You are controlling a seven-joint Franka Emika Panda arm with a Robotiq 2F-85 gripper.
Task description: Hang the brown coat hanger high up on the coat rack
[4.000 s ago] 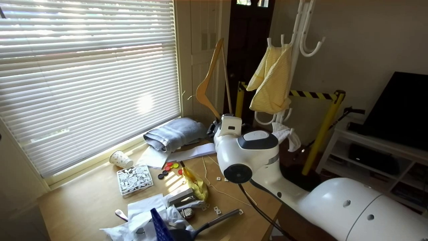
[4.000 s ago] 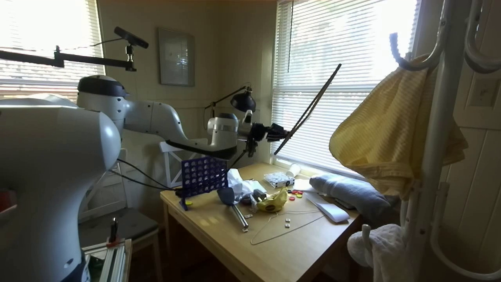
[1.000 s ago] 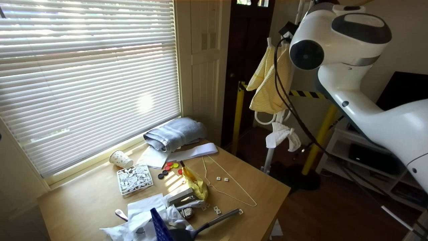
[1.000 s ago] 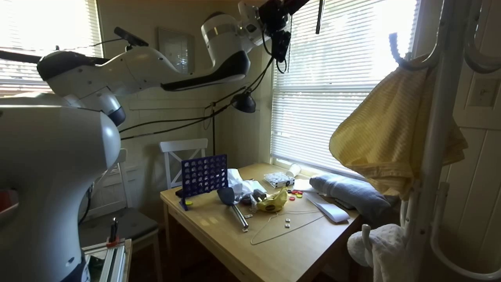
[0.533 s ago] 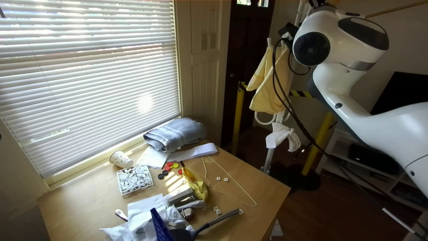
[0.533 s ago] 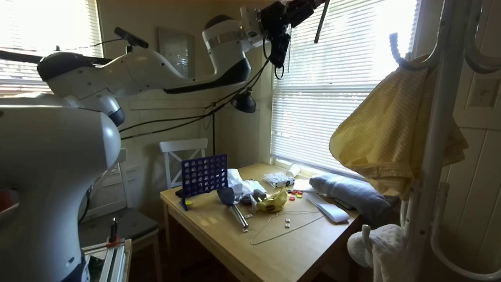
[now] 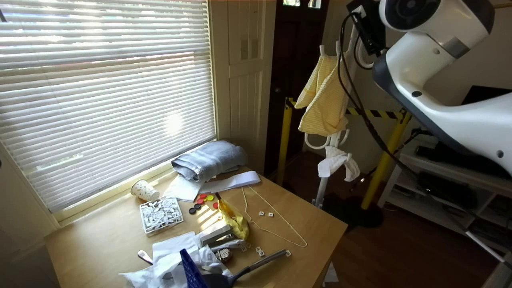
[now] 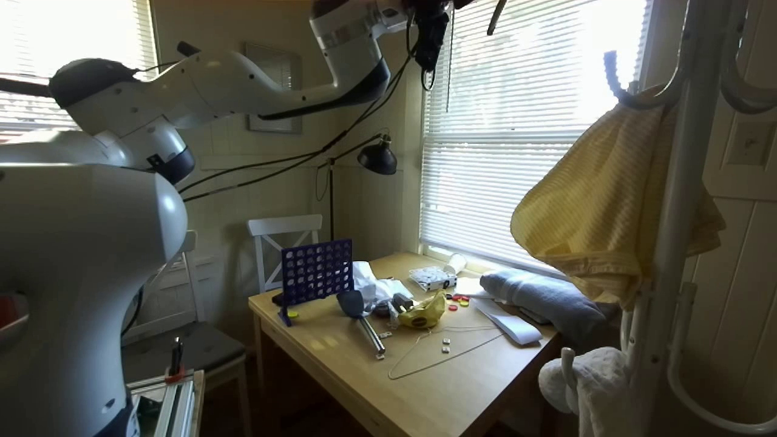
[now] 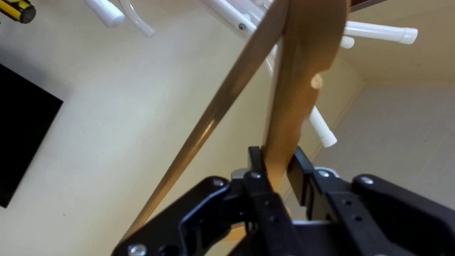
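While the black 2-fingered gripper (image 9: 278,156) pinches the light-brown triangular wooden coat hanger (image 9: 309,46) between nearly closed jaws, the tall white pole-shaped coat rack (image 9: 378,32) beyond it, we judge lifting done and hanging left; we cannot make out the hanger's hook, and both exterior views crop hanger and rack.

A towel (image 7: 210,158), a cup (image 7: 145,190), a spatula (image 8: 369,335), a blue grid (image 8: 316,272), a yellow pouch (image 8: 425,311) and discs (image 7: 200,201) are being borne by the table (image 7: 316,232).
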